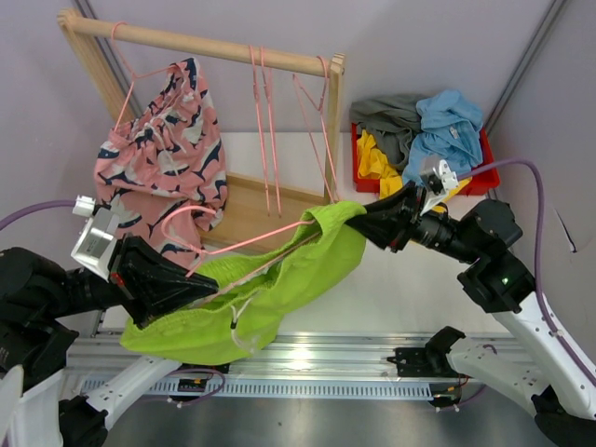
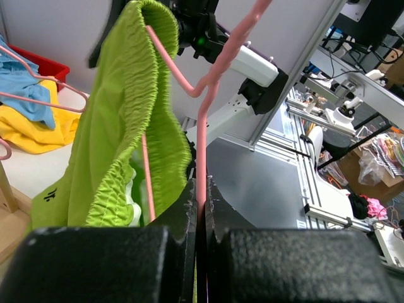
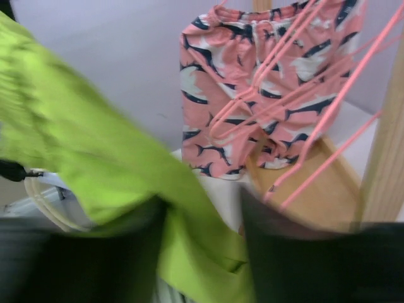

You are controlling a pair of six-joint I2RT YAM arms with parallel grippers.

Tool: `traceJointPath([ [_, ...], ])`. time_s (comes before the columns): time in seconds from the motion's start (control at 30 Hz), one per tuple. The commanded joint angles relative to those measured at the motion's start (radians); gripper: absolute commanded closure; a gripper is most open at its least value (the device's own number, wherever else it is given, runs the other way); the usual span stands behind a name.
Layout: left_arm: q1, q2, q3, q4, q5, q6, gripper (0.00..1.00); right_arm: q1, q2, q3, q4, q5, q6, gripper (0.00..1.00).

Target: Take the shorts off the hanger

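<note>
Stretch marks this moment: the lime green shorts (image 1: 279,279) hang in the air between the two arms, above the near part of the tabletop (image 1: 400,289), with their long axis running from low on the left to higher on the right. The pink hanger (image 1: 251,244) lies along that same line, threaded through the fabric. The left pincer (image 1: 191,279) sits at the low end and the right pincer (image 1: 368,222) at the high end, so the shorts lie up and to the right of the left one. Judging from this, the fabric still hangs on the wire between the two arms. The left wrist view shows what the overhead view hides: those jaws are pinched narrow on the bare pink wire alone, with the green waistband just beside them and not caught. The right wrist view is blurred, with green cloth passing between its dark fingers. The overhead view shows the waistband corner drawn taut into that pincer, which looks clamped on it. The overhead view also shows the patterned pink shorts (image 1: 163,158) hanging on the wooden rack (image 1: 205,42), and a red bin (image 1: 484,177) holding other shorts.
</note>
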Motion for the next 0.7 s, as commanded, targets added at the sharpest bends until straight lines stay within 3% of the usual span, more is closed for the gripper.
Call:
traceJointPath([
  [0.0,-0.007,0.0,0.007,0.052,-0.004,-0.003,1.0,0.012,0.027,0.027,0.086,-0.053,0.039,1.0],
  [0.07,-0.007,0.003,0.007,0.038,-0.031,0.022,1.0,0.025,0.017,0.005,0.134,-0.056,0.049,1.0],
  [0.3,-0.007,0.035,-0.124,-0.124,-0.243,0.111,1.0,0.019,-0.045,0.051,0.172,0.284,-0.041,1.0],
  [0.43,-0.009,0.004,-0.165,-0.14,-0.231,0.119,1.0,0.001,-0.014,0.142,0.15,0.462,-0.115,1.0],
  [0.57,-0.027,-0.026,-0.178,-0.121,-0.219,0.096,1.0,-0.02,-0.003,0.159,0.15,0.733,-0.112,1.0],
  [0.67,-0.036,-0.026,-0.161,-0.124,-0.232,0.094,1.0,-0.037,-0.003,0.128,0.155,0.788,-0.083,1.0],
])
